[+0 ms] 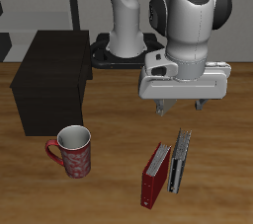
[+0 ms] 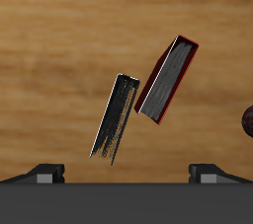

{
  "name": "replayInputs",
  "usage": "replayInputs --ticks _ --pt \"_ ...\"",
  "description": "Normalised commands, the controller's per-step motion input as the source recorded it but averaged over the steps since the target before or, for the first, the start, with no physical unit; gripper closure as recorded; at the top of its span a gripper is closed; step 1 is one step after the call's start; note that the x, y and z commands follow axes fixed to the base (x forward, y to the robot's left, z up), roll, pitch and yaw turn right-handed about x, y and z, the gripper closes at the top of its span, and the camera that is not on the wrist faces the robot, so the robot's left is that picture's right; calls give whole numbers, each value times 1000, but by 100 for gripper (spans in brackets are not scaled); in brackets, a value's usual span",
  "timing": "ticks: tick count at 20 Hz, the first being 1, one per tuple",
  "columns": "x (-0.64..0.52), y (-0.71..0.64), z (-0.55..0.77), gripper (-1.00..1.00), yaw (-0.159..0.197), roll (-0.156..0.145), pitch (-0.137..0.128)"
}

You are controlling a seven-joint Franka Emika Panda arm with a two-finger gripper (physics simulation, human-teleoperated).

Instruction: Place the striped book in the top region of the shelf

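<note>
Exterior view: gripper [image 1: 182,107] is hovering above the striped book [image 1: 179,160], jaws released, nothing held. Book is standing on the counter [image 1: 119,193] near its front edge, beside the red book [image 1: 155,175]. Shelf [image 1: 51,80] top is sitting bare. Judgement: approach only; grasp, lift & placement all pending.

striped book [image 1: 182,160] — on table beside red book | shelf [image 1: 51,81] — black, farther back

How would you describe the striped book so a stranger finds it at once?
Look at the wooden table, near its front edge, away from the black shelf. Two books stand side by side there. The striped book shows black-and-white streaks; its neighbour, the red book, is dark red.
</note>
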Motion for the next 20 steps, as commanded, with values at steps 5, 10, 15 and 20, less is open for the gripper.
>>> replayInputs --ticks 5,10,15,20 --pt "72 112 -128 -100 -14 -15 -3" --pt "66 163 -166 -100 -33 6 15" --pt "41 78 -232 -100 -23 6 7" --pt "41 -44 -211 -100 -16 -15 26"
